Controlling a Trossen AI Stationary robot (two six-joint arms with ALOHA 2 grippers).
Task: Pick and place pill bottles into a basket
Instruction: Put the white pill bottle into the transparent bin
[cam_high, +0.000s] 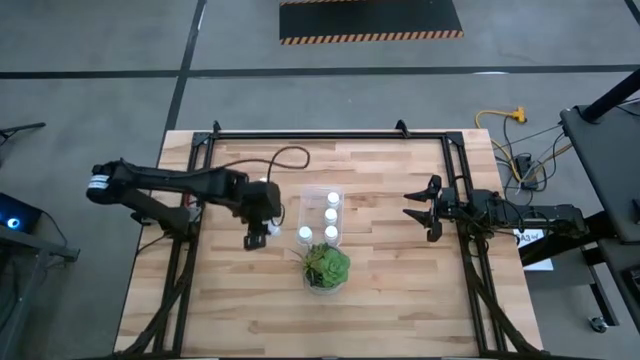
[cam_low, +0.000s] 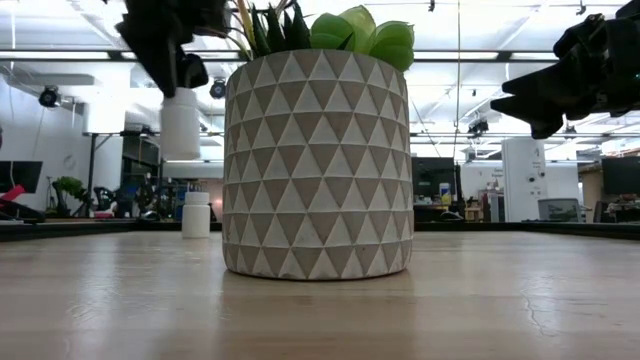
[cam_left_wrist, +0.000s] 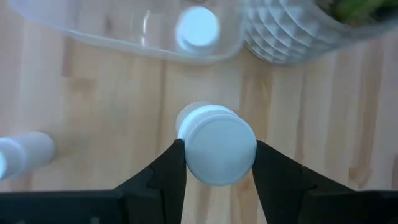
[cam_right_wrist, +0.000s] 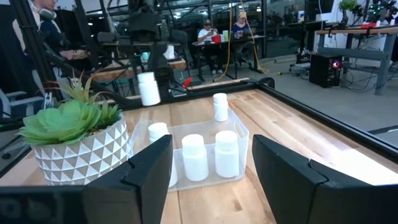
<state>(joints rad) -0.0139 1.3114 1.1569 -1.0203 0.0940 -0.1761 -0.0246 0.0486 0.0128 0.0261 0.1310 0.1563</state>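
the left claw is clamped on a white pill bottle, holding it clear above the wooden counter, just beside the clear basket. four bottles stand inside the basket, and another stands on the counter behind the basket. no label or writing can be read on any bottle. the right claw hovers well apart from the basket, near the counter's right side, its fingers spread apart and holding nothing.
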